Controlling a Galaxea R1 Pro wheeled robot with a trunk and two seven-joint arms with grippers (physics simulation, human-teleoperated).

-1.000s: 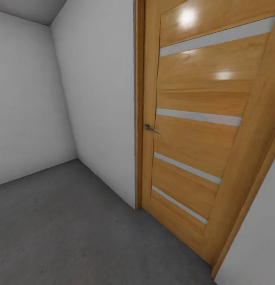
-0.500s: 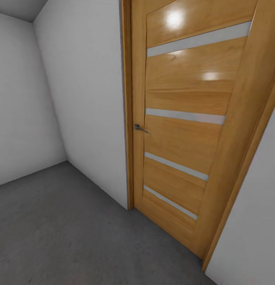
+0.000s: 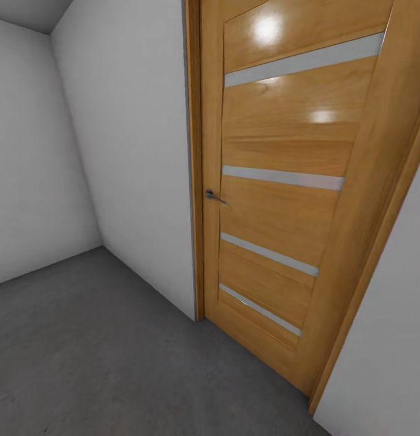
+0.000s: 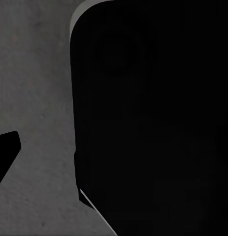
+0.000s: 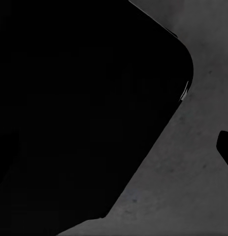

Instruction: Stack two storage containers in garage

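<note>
The head view faces a wooden door [image 3: 282, 200] of honey-coloured veneer, closed in its matching frame [image 3: 195, 157] and crossed by 4 pale horizontal strips. A small metal lever handle [image 3: 213, 195] sits on the door's edge nearest the frame, about mid-height. To the left of the frame a plain pale grey wall [image 3: 137, 151] runs back to a corner, where it meets a second wall [image 3: 34, 157] of the same finish. A further pale wall surface [image 3: 385, 339] occupies the lower right of the view, just beside the door's far side. The floor [image 3: 101, 357] is dark grey mottled concrete, which matches the garage; no point in these views lets me place either storage container. In the left wrist view a large black rounded body [image 4: 153, 118] lies close to the lens above the same grey concrete [image 4: 35, 98], with a small dark tip [image 4: 5, 152] at the picture's edge; it is probably part of the robot itself, though the view is too dark to confirm. The right wrist view gives a similar black mass [image 5: 84, 108] over concrete [image 5: 182, 187]. I cannot tell how the jaws of either gripper stand.
</note>
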